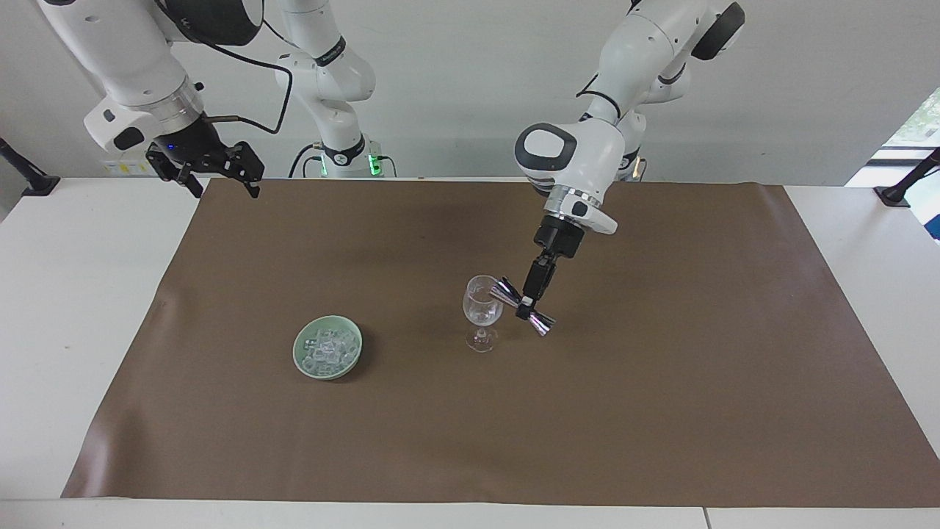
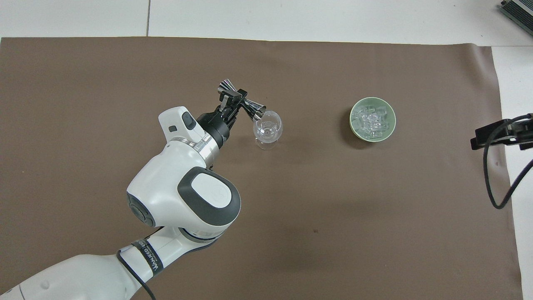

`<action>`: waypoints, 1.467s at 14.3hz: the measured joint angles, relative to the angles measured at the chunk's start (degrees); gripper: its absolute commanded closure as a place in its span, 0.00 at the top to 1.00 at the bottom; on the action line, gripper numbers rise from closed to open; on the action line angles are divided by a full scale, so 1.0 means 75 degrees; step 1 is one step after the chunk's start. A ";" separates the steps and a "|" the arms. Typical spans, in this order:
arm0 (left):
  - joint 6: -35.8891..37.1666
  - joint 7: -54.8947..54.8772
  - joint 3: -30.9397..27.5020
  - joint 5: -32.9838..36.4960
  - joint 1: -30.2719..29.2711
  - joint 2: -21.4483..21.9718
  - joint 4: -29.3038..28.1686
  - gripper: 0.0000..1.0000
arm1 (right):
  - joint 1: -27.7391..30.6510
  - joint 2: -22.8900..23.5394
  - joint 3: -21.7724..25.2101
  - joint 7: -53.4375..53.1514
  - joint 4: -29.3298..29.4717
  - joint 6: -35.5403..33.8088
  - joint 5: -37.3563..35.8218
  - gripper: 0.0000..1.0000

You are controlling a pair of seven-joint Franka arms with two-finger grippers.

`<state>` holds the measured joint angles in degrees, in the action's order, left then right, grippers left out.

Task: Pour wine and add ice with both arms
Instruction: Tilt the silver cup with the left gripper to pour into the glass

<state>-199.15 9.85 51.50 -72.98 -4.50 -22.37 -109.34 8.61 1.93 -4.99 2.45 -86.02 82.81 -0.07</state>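
1. We see the left pincer [image 1: 526, 307] up over the brown mat [image 1: 661, 382], closed on the waist of a steel jigger [image 1: 520, 306].
2. The jigger is tilted, one cone reaching to the rim of the glass [image 1: 482, 312] and the other cone pointing away, down toward the left arm's end of the surface [image 1: 73, 330].
3. In the overhead view the jigger [image 2: 242, 101] sits at about 10 o'clock from the glass [image 2: 267, 130], its nearer mouth touching or just over the rim; we cannot tell which.
4. The glass stands upright on its stem near the middle of the mat. We cannot tell whether it holds any liquid.
5. The ice [image 1: 328, 350] lies heaped in a pale green bowl [image 1: 303, 361] on the mat.
6. The bowl stands well apart from the glass, toward the right arm's end of the surface; in the overhead view the bowl [image 2: 353, 126] is at about 3 o'clock from the glass, with the ice [image 2: 372, 120] inside it.
7. Bowl and glass are about equally far from the robots.
8. The right pincer [image 1: 220, 180] waits in the air over the mat's edge at the right arm's end, its two fingers [image 1: 252, 176] spread apart and gripping nothing.
9. In the overhead view only part of the right pincer [image 2: 497, 135] shows, at the frame's 3 o'clock edge, over the edge of the mat.
10. The left arm [image 2: 183, 200] reaches in from 7 o'clock in the overhead view, its wrist pointing toward the glass.
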 measured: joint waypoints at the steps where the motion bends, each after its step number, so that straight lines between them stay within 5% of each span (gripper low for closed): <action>1: -0.0002 -0.0039 0.0000 0.0000 0.0000 0.0000 0.0000 0.00 | 0.0000 0.0000 0.0000 0.0000 0.0000 0.0000 0.0000 1.00; 11: -0.0022 -0.0116 -0.0025 -0.0078 -0.0016 -0.0004 0.0005 0.00 | 0.0000 0.0000 0.0000 0.0000 0.0000 0.0000 0.0000 1.00; 21: 0.0262 -0.0096 0.0138 -0.1957 -0.0055 -0.0010 0.0249 0.00 | 0.0000 0.0000 0.0000 0.0000 0.0000 0.0000 0.0000 1.00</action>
<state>-197.19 9.13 52.53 -87.66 -4.91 -22.45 -107.47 8.61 1.93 -4.99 2.45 -86.02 82.81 -0.07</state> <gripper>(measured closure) 0.789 0.000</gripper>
